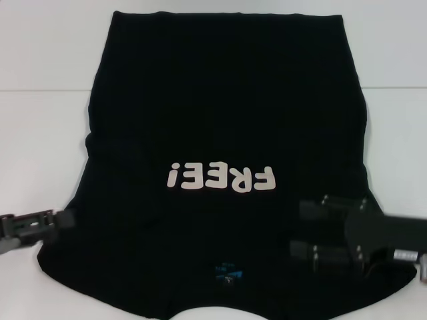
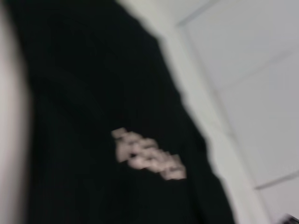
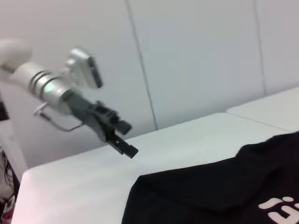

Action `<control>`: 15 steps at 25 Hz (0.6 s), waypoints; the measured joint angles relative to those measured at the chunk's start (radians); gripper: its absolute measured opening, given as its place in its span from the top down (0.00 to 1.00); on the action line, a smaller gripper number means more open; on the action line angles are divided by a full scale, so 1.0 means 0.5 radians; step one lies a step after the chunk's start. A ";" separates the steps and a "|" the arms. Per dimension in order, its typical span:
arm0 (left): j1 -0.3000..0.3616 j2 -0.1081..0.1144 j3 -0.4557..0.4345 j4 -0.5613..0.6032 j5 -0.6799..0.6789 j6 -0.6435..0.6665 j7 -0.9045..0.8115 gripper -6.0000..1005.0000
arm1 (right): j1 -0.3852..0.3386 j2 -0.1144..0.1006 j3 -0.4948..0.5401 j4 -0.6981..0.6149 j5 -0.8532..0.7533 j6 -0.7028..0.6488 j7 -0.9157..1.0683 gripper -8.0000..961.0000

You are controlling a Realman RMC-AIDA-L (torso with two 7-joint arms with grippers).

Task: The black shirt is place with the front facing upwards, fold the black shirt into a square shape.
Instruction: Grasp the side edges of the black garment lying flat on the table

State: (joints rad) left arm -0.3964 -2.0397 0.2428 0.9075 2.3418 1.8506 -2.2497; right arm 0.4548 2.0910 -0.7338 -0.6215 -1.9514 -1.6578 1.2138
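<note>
The black shirt (image 1: 220, 120) lies flat on the white table (image 1: 40, 133), front up. Its off-white "FREE!" lettering (image 1: 221, 178) reads upside down to me, and the blue neck label (image 1: 227, 275) and collar are at the near edge. My right gripper (image 1: 298, 230) hovers over the shirt's near right part with its jaws apart and nothing between them. My left gripper (image 1: 67, 219) is at the shirt's near left edge, by the sleeve. It also shows in the right wrist view (image 3: 130, 139), held above the table with its fingers apart and empty. The left wrist view shows the shirt (image 2: 93, 93) and lettering (image 2: 147, 154).
The table continues below the collar. A seam (image 1: 40, 90) crosses the table behind the shirt's middle. Bare white table lies on both sides of the shirt. A light wall (image 3: 196, 56) stands behind the table.
</note>
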 joint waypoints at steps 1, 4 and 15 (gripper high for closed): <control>-0.008 0.012 -0.021 0.012 0.067 -0.019 -0.078 0.13 | -0.005 -0.001 -0.003 0.061 0.000 0.006 -0.114 0.17; -0.060 0.056 -0.109 0.027 0.301 -0.094 -0.292 0.13 | -0.003 -0.004 -0.006 0.161 -0.009 0.045 -0.294 0.17; -0.157 0.082 -0.048 -0.053 0.549 -0.360 -0.466 0.13 | 0.036 0.005 -0.153 0.214 -0.026 0.203 -0.352 0.17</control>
State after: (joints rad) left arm -0.4749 -1.9989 0.2187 0.8811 2.6164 1.6705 -2.4829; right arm 0.4728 2.0934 -0.8100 -0.5145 -1.9641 -1.5561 1.0376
